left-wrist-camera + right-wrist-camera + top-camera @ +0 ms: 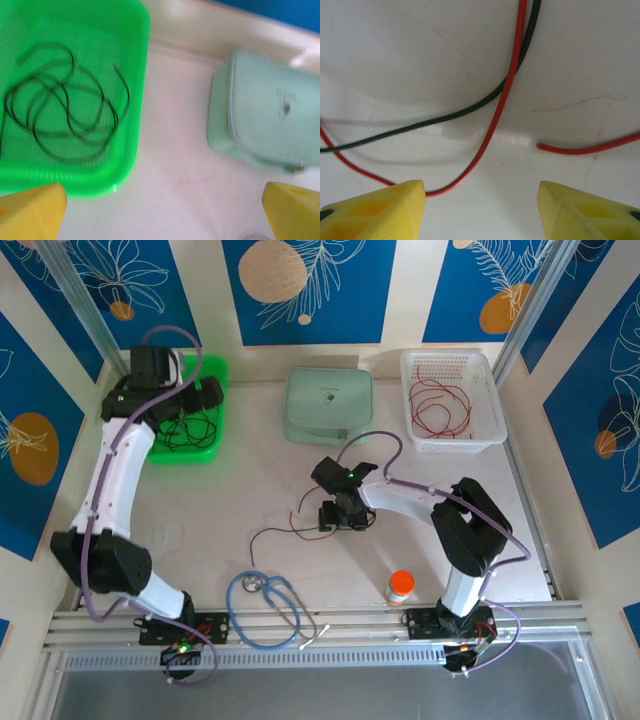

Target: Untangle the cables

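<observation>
A thin, glossy red cable (496, 112) and a thin black cable (465, 111) lie crossed on the smooth white table (410, 60), just ahead of the right gripper (481, 202), whose yellow ribbed fingers stand apart, gripping nothing. The left gripper (164, 207) is spread wide and empty; ahead of it sit a green mesh basket (136, 90) holding looped black cables (65, 117) and a rounded mint case (270, 110). A white perforated basket (455, 445) holds red cables (440, 405)
</observation>
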Action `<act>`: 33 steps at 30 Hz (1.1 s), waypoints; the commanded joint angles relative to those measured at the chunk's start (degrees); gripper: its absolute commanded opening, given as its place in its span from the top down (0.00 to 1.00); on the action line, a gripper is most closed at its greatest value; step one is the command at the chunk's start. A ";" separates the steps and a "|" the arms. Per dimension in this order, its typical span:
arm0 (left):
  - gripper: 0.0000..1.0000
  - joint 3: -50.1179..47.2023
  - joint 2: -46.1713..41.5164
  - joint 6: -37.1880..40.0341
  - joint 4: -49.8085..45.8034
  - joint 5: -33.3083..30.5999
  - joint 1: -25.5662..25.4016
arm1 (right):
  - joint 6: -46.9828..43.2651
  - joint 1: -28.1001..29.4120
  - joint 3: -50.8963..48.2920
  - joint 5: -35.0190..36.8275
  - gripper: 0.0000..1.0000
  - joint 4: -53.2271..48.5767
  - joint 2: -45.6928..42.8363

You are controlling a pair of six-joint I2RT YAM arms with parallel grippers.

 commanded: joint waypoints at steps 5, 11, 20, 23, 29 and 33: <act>0.04 -15.79 -6.07 -1.47 -7.75 -0.59 -8.99 | 7.29 0.66 1.40 -2.89 0.45 2.26 3.66; 0.09 -23.44 -4.61 -3.43 -9.42 -3.61 -19.57 | 10.73 1.42 1.11 -3.77 0.53 2.99 5.66; 0.19 -29.07 -0.23 -5.18 -5.50 -3.63 -27.23 | 12.41 0.94 0.79 -0.22 0.83 4.51 6.02; 0.20 -29.06 0.98 -4.81 -4.44 -3.77 -29.75 | 11.71 0.30 0.98 0.99 0.94 4.55 5.78; 0.24 -26.70 4.74 -3.16 -3.35 -5.86 -35.84 | 8.70 -3.30 0.31 3.70 1.00 3.83 2.72; 0.28 -25.41 6.99 -1.48 -0.04 -5.91 -39.07 | 5.47 -7.65 -0.66 6.84 1.00 1.79 -2.62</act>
